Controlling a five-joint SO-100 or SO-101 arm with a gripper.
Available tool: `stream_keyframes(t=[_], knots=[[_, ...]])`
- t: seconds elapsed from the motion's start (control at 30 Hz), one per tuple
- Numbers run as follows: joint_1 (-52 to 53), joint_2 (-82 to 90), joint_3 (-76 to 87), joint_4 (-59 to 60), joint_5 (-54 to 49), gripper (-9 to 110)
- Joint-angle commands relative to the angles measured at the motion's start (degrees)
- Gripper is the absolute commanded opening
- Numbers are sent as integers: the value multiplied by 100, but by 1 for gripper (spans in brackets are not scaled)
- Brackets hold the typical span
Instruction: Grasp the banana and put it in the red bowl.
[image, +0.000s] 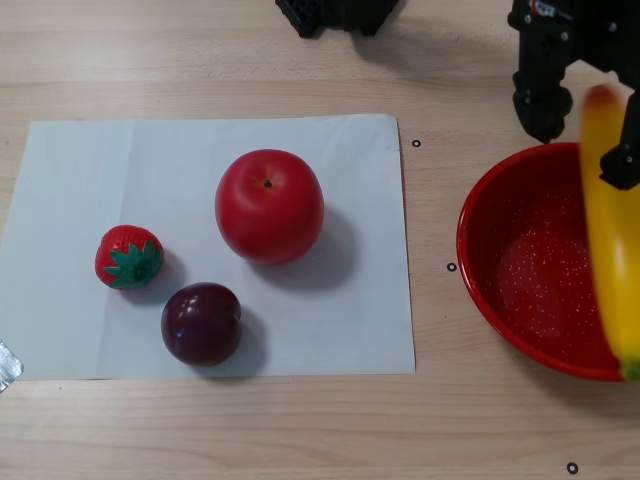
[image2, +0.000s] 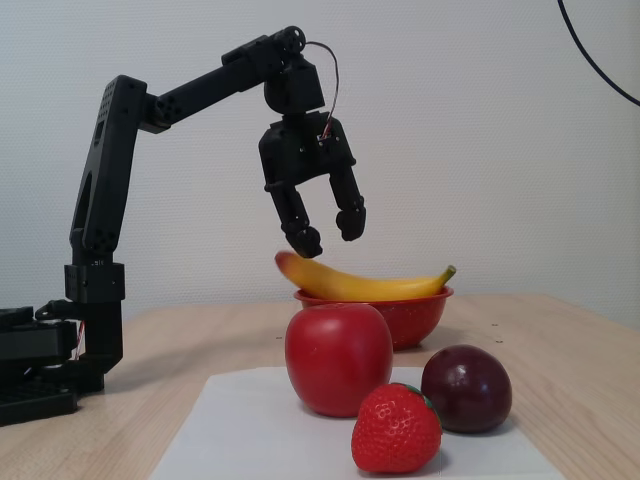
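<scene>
The yellow banana (image: 608, 240) lies across the red bowl (image: 520, 270) at the right edge of the other view, its green tip toward the bottom and its orange end toward the top. In the fixed view the banana (image2: 360, 285) rests on the bowl (image2: 412, 315), with its orange end sticking out past the bowl's left rim. My gripper (image2: 328, 237) hangs open just above the banana's orange end and holds nothing. In the other view the gripper (image: 585, 135) straddles that end from above.
A white paper sheet (image: 60, 300) lies left of the bowl with a red apple (image: 269, 205), a strawberry (image: 129, 257) and a dark plum (image: 201, 323) on it. The arm's base (image2: 40, 370) stands at the left in the fixed view.
</scene>
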Motion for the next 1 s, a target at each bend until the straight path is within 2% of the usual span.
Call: stream_keyframes(t=[0.0, 0.07, 0.17, 0.67, 0.97], knots=[[35, 308, -545, -18, -44, 18], [35, 325, -598, 26, -44, 14], [35, 360, -721, 88, 0, 0], [-334, 1230, -536, 264, 264, 0], [-1046, 2303, 79, 281, 413, 0]])
